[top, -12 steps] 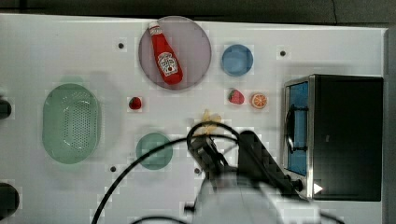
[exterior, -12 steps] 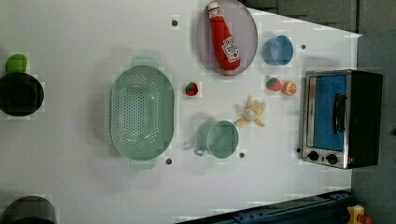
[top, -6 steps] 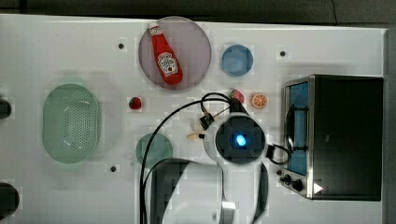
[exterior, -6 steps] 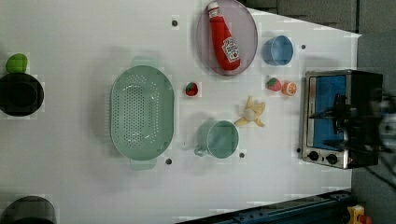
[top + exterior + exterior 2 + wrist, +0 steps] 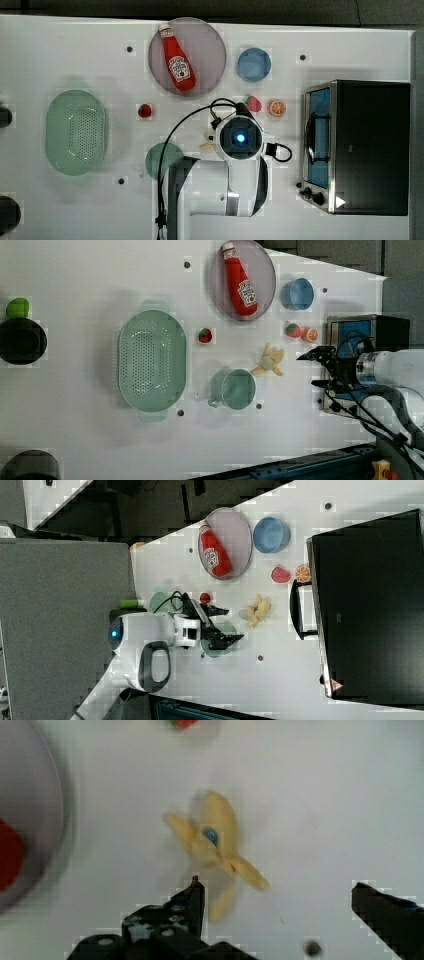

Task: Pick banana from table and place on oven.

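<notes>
The arm is covering most of the banana [image 5: 207,141] in the top view, while the left view is showing it [image 5: 270,361] whole on the white surface [image 5: 90,440], between the green cup [image 5: 233,388] and the oven [image 5: 367,340]. In the left view its long axis is running diagonally, upper right to lower left. The claw [image 5: 277,910] is hanging released above it, fingers spread wide apart.

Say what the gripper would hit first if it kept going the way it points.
Probably the banana: the open gripper points down at the table with the banana just ahead of its fingers. Height is unclear, so it might touch bare table beside the peel.
</notes>
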Controlling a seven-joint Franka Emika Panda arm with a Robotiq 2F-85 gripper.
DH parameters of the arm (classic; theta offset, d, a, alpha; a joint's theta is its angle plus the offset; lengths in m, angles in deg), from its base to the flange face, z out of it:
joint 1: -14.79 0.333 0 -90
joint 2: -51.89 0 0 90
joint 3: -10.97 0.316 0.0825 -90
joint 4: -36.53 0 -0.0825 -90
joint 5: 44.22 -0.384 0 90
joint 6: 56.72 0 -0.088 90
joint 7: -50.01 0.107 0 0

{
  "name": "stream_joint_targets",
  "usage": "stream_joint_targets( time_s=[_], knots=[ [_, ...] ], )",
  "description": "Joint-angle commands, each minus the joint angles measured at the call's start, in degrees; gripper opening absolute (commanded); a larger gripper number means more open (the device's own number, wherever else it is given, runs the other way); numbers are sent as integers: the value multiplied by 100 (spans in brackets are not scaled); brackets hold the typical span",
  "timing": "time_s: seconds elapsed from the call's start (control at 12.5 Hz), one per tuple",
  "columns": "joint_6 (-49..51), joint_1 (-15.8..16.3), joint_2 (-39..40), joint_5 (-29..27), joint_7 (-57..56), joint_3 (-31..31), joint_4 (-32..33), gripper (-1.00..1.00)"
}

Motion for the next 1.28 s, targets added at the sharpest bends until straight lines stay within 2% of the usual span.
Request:
stream_joint_targets(
  time_s=[0.08,0.56,0.64,0.88,1.12,1.28],
  knots=[
    [-630,-10,593,-16,144,-89,-34,100],
    [-1981,-24,1742,-17,144,-91,66,100],
    [-2196,-26,1849,-17,144,-90,89,93],
    [-2592,-26,1926,-18,144,-83,185,18],
    [-2618,-25,1860,-20,145,-65,184,-47],
    [-2562,-21,1577,-28,174,-49,185,-48]
  ],
)
